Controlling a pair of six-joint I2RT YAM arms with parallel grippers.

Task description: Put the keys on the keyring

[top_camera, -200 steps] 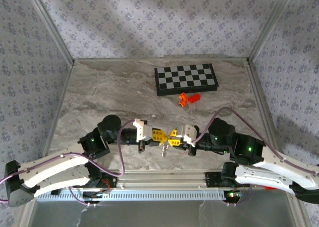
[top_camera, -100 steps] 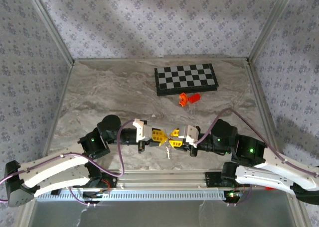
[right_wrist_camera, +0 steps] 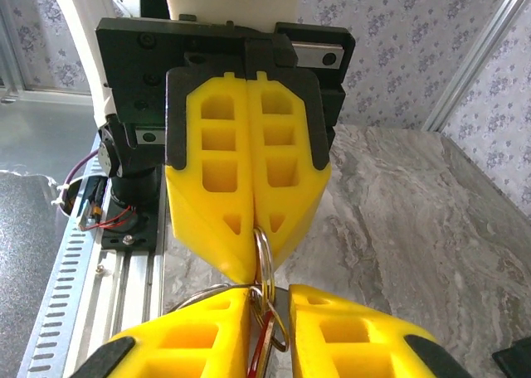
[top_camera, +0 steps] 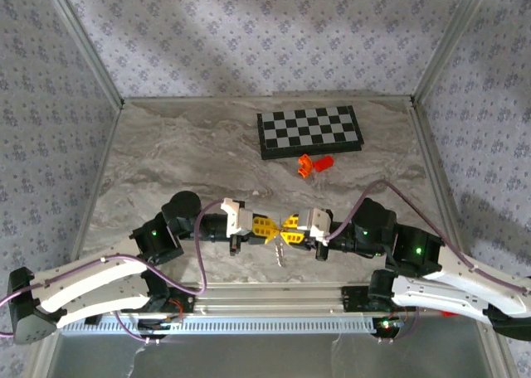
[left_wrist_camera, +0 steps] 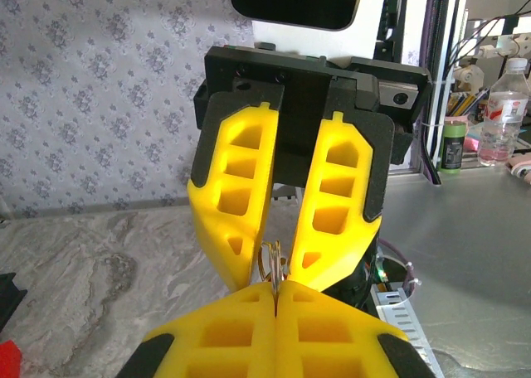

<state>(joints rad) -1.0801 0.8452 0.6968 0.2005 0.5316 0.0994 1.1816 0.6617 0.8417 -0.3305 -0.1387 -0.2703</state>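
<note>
Both grippers meet tip to tip over the near middle of the table. My left gripper [top_camera: 270,228] [left_wrist_camera: 275,293] is shut on the rim of the keyring [left_wrist_camera: 272,264] [right_wrist_camera: 261,244], which stands edge-on between the two sets of yellow fingers. My right gripper [top_camera: 287,228] [right_wrist_camera: 267,302] faces it, jaws a little apart around the keys [right_wrist_camera: 265,345]: grey metal with a red tag, fitted with a small ring that overlaps the keyring. A thin silvery piece [top_camera: 280,253] hangs below the fingertips.
A black-and-white chessboard [top_camera: 309,131] lies at the back right, with orange plastic pieces [top_camera: 314,164] just in front of it. A slotted metal rail [top_camera: 274,320] runs along the near edge, and patterned walls enclose the table.
The grippers stay tip to tip. The right arm's elbow has shifted slightly right, and the hanging silvery piece has swung a little to the right.
</note>
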